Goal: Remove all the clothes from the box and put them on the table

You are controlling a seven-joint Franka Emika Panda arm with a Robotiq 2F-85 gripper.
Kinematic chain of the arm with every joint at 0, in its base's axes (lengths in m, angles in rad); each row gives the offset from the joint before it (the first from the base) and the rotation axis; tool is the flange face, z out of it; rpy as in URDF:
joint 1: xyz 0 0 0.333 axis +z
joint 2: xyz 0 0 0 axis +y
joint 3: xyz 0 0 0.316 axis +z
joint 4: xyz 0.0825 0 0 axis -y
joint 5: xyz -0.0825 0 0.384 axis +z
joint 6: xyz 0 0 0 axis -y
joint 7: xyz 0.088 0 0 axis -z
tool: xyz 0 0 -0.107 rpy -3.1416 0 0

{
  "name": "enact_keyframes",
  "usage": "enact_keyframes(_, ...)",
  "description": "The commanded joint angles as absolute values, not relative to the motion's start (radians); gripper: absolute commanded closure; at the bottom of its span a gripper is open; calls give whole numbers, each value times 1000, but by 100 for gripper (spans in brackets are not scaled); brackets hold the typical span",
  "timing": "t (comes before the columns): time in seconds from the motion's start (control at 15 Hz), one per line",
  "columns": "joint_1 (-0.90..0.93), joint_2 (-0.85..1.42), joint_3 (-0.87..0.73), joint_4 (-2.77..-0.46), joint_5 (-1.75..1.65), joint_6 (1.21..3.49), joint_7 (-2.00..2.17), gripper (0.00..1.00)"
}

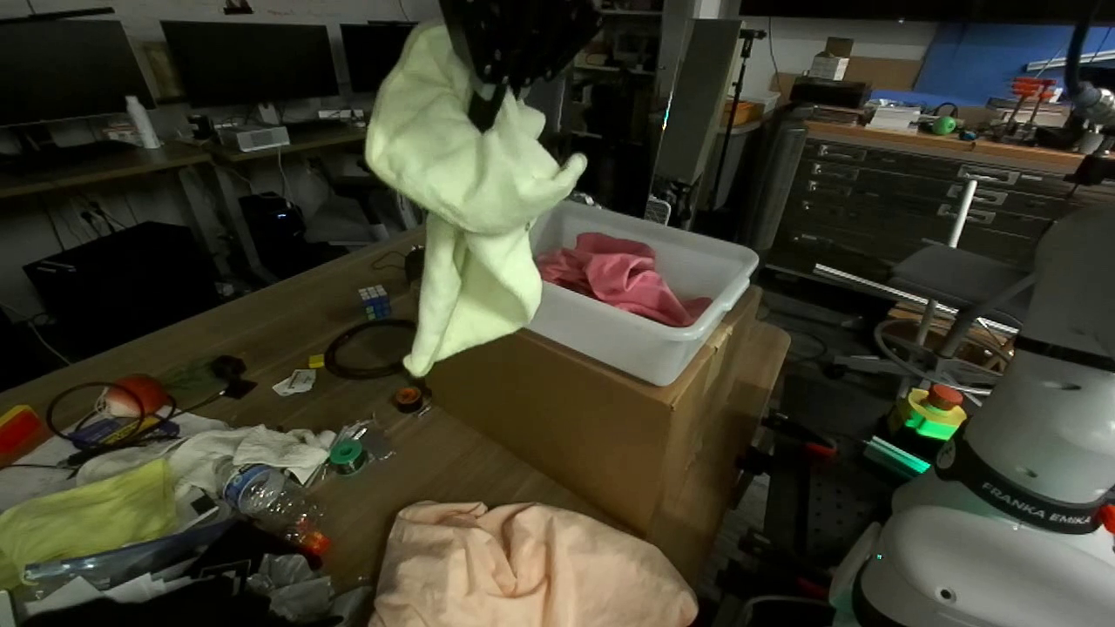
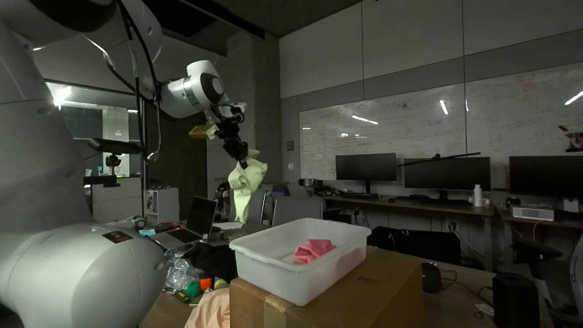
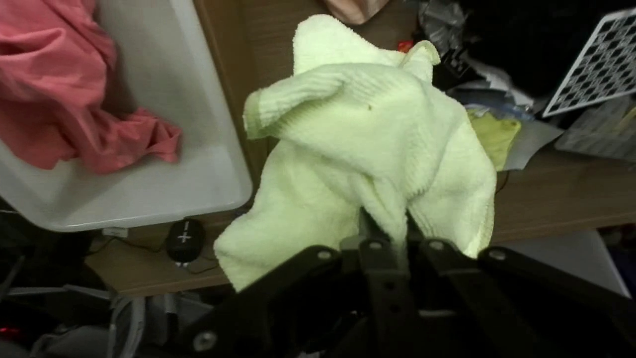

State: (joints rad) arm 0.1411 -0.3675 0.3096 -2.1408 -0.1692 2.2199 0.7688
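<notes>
My gripper (image 1: 498, 103) is shut on a pale yellow-green cloth (image 1: 462, 165), which hangs in the air above the table (image 1: 475, 457). In the wrist view a fold of this cloth (image 3: 348, 129) is pinched between the fingers (image 3: 388, 221). The gripper (image 2: 242, 162) and hanging cloth (image 2: 248, 182) also show in an exterior view, off to the side of the white box (image 2: 268, 278). A pink cloth (image 1: 614, 270) lies crumpled inside the white box (image 1: 601, 344); it also shows in the wrist view (image 3: 54, 84). A peach cloth (image 1: 523, 566) lies on the table.
The white box stands on a cardboard box (image 1: 557, 418) on the table. Clutter covers one end of the table: a plastic bottle (image 1: 270, 496), a yellow cloth (image 1: 96, 514), a tape roll (image 1: 347, 455) and cables. A Rubik's cube (image 1: 375, 301) and a black speaker (image 2: 430, 277) stand near the cardboard box.
</notes>
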Motion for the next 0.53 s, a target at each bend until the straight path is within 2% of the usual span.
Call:
enact_keyframes(0.0,192,-282,311,-2062,-96,2182,600,61)
enact_keyframes(0.2,219,-237,309,-2033,-59,2132,450,36)
enact_keyframes(0.47,214,-207,290,-2003,-86,2026,237,8)
